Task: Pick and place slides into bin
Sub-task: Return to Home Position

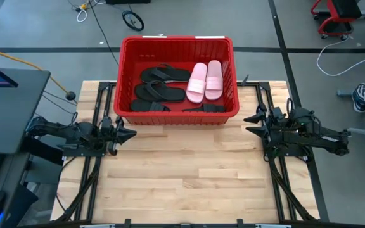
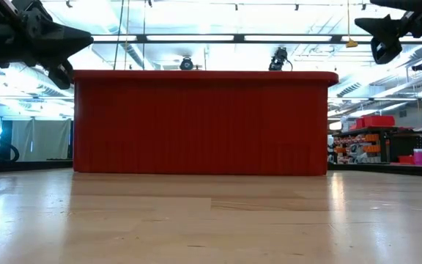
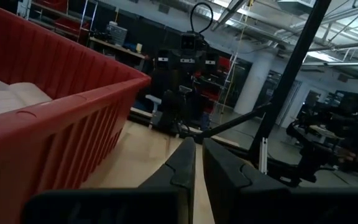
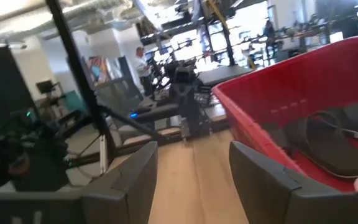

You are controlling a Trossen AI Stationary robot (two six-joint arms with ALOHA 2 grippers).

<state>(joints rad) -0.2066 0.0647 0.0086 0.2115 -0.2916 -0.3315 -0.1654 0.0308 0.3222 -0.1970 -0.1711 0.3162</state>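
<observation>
The red bin (image 1: 127,76) stands at the table's far middle. Inside it lie two pale pink slides (image 1: 204,80) side by side, black flip-flops (image 1: 160,81) to their left, and black slides (image 1: 204,108) by the near wall. My left gripper (image 1: 132,133) hovers shut and empty near the bin's near left corner. My right gripper (image 1: 249,123) hovers open and empty near the bin's near right corner. The bin also shows in the low view (image 2: 200,121), the left wrist view (image 3: 61,130) and the right wrist view (image 4: 291,87).
Bare wooden tabletop (image 1: 182,171) lies between the arms, toward the near edge. A monitor and desk (image 1: 5,88) stand at the left. A person (image 4: 143,65) stands far off in the room beyond the table.
</observation>
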